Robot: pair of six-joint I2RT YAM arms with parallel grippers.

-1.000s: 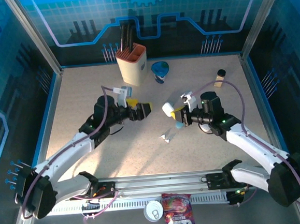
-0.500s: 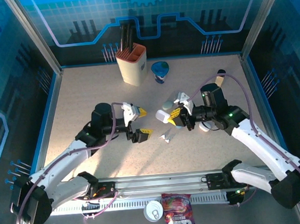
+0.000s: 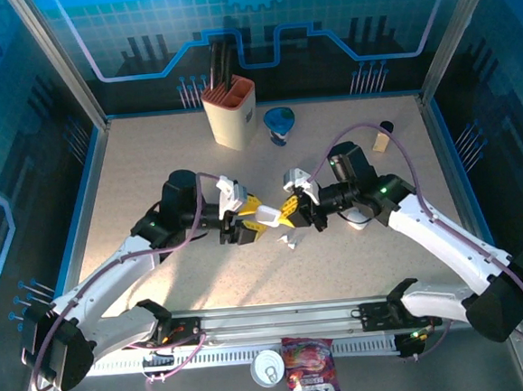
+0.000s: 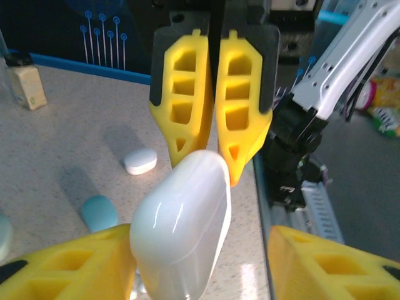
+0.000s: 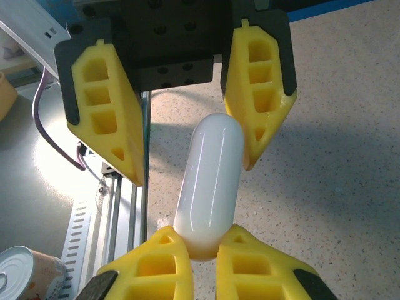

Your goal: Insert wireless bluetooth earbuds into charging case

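Left arm: reached from the near-left corner toward mid-bench (image 3: 150,159), elbow bent and forearm low, wrist turned to the right.
Left claw (image 3: 251,220): stood partly open, straddling the free end of the charging case (image 3: 268,215); one finger (image 5: 259,94) touched its side and the other stood clear with a gap, so it had no hold.
Right arm: came in from the near-right corner, elbow bent, wrist pointing left so the two claws faced tip to tip.
Right claw (image 3: 289,210): was closed on the other end of the charging case, pinching it between both fingertips.
Charging case: white and rounded, spanned between the two claws.
Earbuds (image 3: 289,239): small white pieces lay on the bench just on the near side of the claws.
Loose pebbles: a white pebble (image 4: 140,161) and a teal pebble (image 4: 99,212) lay on the bench, near each other.
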